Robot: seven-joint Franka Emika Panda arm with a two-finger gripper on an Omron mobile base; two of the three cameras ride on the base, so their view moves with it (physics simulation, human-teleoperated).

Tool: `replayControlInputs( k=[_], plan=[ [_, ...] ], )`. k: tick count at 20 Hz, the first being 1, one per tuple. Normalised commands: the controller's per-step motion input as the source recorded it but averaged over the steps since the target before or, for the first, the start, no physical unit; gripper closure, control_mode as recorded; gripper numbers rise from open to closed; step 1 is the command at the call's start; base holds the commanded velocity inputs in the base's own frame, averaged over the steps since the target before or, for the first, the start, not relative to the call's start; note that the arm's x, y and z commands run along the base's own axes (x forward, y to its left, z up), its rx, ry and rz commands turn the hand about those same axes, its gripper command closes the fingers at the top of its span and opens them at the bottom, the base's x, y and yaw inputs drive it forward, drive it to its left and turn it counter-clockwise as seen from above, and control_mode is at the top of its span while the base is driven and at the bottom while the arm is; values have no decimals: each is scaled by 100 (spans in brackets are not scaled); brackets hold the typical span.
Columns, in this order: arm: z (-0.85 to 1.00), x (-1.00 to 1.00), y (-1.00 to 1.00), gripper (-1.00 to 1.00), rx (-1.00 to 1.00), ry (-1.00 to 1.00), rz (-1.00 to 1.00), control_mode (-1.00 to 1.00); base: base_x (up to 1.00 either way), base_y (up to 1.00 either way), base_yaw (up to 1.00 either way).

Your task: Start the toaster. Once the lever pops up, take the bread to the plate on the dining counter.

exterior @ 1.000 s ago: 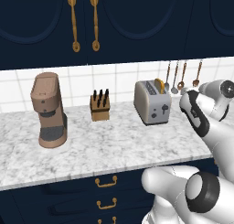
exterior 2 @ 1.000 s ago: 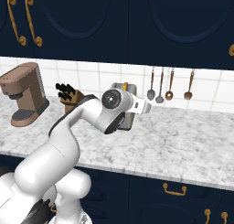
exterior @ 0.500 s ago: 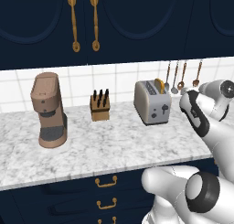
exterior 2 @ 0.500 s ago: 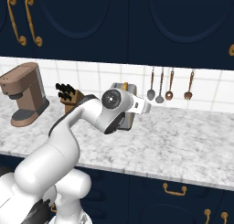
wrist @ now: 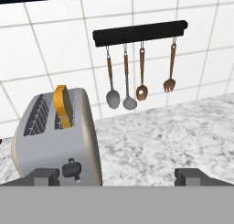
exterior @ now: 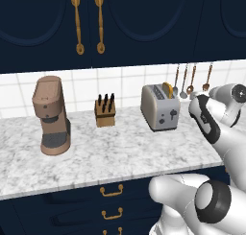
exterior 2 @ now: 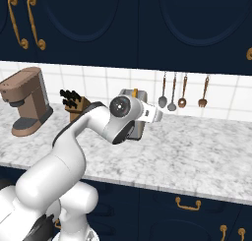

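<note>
Silver-grey toaster (wrist: 57,141) sits on the marble worktop (exterior: 120,147), bread (wrist: 62,106) raised in one slot. Nothing has shifted since a second ago. The gripper (wrist: 116,176) stays wide open, empty, facing the lever (wrist: 71,167), still unpressed.

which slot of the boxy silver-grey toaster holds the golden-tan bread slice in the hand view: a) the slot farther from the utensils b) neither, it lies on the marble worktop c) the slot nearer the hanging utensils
c: in the hand view the golden-tan bread slice stands up out of the boxy silver-grey toaster's slot on the side toward the hanging utensils; the other slot is empty.
</note>
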Motion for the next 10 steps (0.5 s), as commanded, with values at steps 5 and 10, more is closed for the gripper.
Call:
replayControlInputs(
  k=[5, 10],
  plan=[
    [0, 0, 0, -100, 0, 0, 0, -100, 0, 0, 0],
    [0, 0, 0, -100, 0, 0, 0, -100, 0, 0, 0]
  ],
)
